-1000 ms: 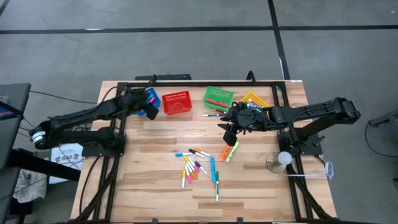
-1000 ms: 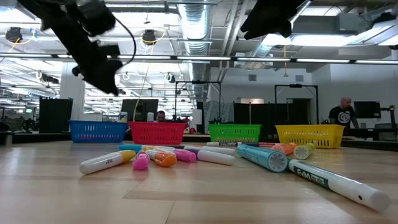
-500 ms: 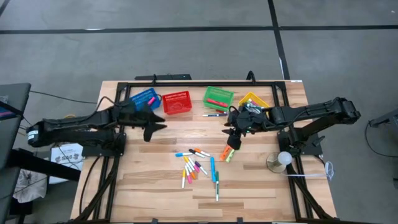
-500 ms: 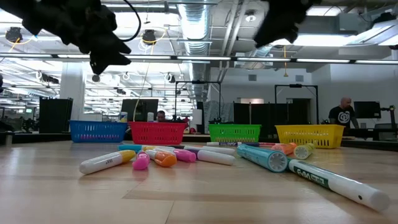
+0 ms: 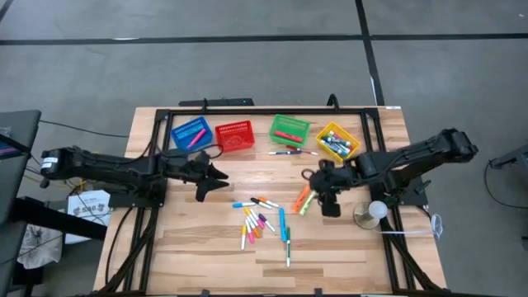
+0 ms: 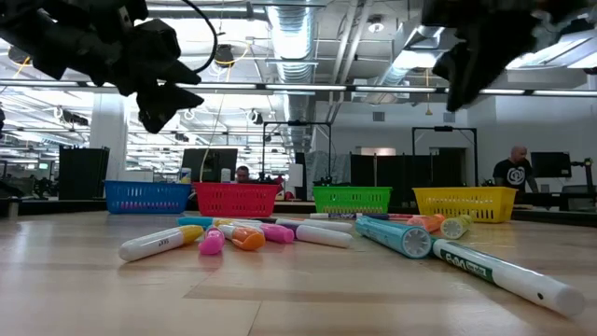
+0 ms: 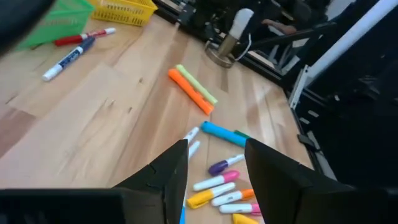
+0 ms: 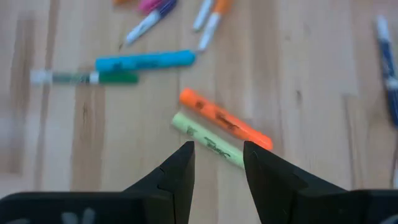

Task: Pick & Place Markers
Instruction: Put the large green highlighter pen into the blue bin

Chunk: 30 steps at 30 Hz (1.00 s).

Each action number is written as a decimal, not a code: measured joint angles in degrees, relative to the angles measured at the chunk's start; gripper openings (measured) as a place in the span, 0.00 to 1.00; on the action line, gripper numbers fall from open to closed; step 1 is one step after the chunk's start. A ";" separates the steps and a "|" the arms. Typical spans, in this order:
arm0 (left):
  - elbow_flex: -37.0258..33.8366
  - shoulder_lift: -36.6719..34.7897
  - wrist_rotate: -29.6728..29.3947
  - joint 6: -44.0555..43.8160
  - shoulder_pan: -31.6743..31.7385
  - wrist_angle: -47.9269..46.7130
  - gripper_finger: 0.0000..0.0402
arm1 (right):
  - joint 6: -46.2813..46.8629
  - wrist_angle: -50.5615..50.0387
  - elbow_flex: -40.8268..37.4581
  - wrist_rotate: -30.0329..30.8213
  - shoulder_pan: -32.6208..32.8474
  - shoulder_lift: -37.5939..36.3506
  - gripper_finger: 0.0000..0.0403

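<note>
Partly sorted: some markers sit in baskets (image 5: 288, 129), most markers (image 5: 262, 221) lie loose on the table (image 5: 198, 239) between left gripper (image 5: 216, 180) and right gripper (image 5: 326, 202); both jaws apart, empty.

I work in a big open lab: exposed ceiling ducts (image 6: 289, 37), long strip lights, dark monitors (image 6: 210, 164), a person (image 6: 511, 173) at 3 o'clock.

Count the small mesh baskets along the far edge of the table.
4, in one row: the blue mesh basket nearest the left arm, then the red mesh basket, the green mesh basket, and the yellow mesh basket nearest the right arm. None looks hidden.
</note>
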 joint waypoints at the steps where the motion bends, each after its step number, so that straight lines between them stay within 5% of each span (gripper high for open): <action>1: 0.00 0.59 -0.61 0.00 -0.40 0.58 0.39 | -2.01 1.04 -0.97 -0.01 0.66 0.01 0.32; 13: 0.02 3.21 -4.61 0.33 -1.13 4.25 0.39 | -9.30 13.96 -11.61 0.01 1.08 1.76 0.32; 30: 0.04 3.40 -5.61 -1.22 -1.09 6.17 0.39 | -20.05 18.84 -8.48 0.00 0.14 23.86 0.32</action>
